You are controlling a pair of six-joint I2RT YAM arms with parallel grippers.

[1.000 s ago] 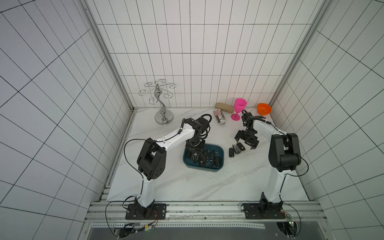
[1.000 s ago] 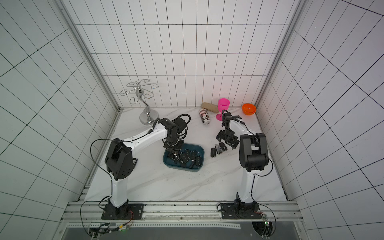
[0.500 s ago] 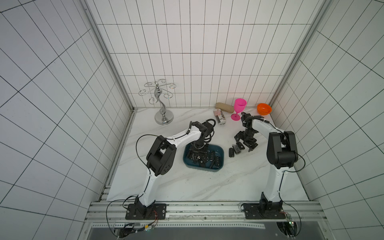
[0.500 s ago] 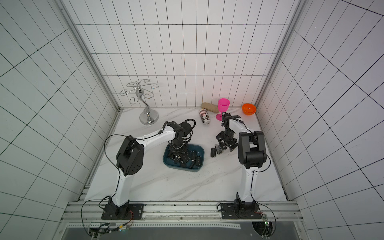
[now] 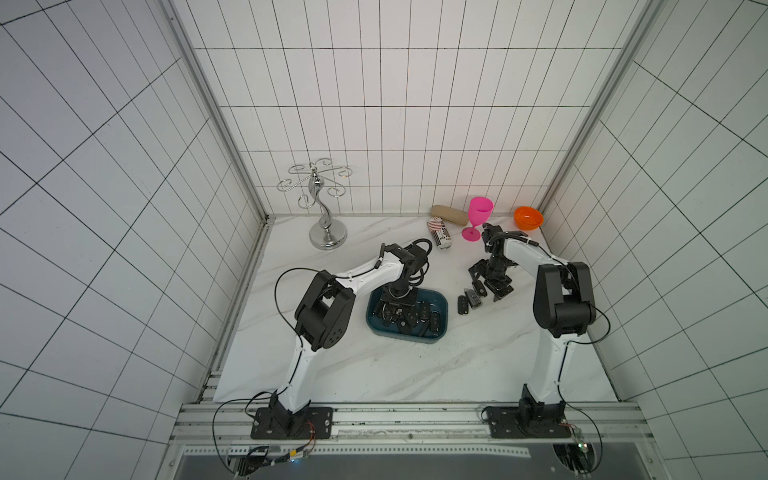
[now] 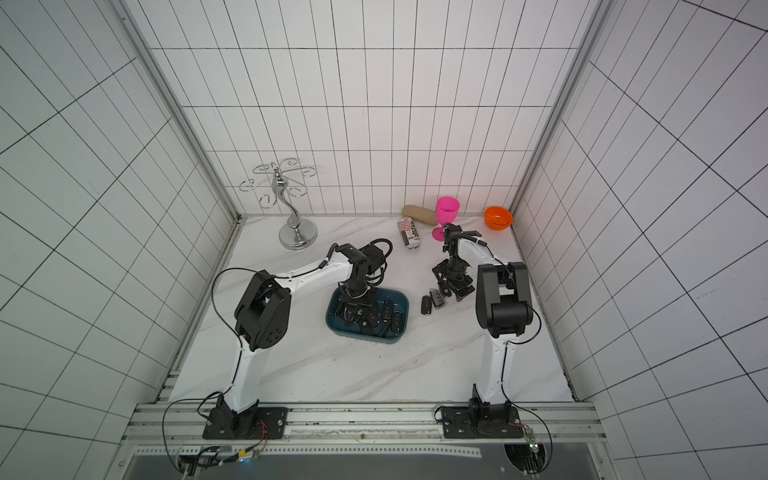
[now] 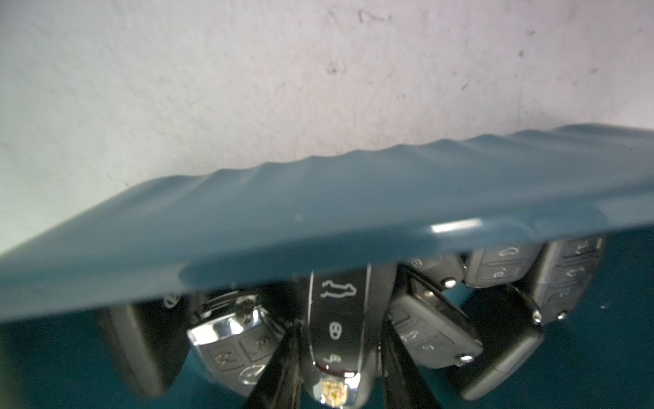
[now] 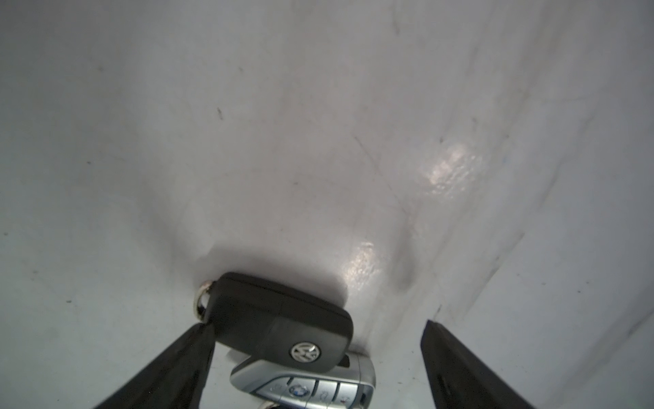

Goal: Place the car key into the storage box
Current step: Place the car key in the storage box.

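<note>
From my console, the left gripper point(image 5: 396, 308) sat low inside the storage box point(image 5: 409, 338), over its left half in both top views. In the left wrist view its fingers point(image 7: 279, 368) stood partly parted on either side of a glossy black car key point(image 7: 339, 336) with a gold crest. That key lay in the box among several other keys point(image 7: 502, 269). I could not tell whether the pads pressed it or stood just clear. Right of the box, 3 loose keys point(image 5: 473, 300) lay close together on the marble table point(image 5: 374, 374). The right gripper point(image 5: 491, 284) hung just over them, jaws spread wide and holding nothing. Its wrist view showed a black fob point(image 8: 279, 325) resting partly atop a silver fob point(image 8: 308, 386), between the fingers and nearer 1 of them.
</note>
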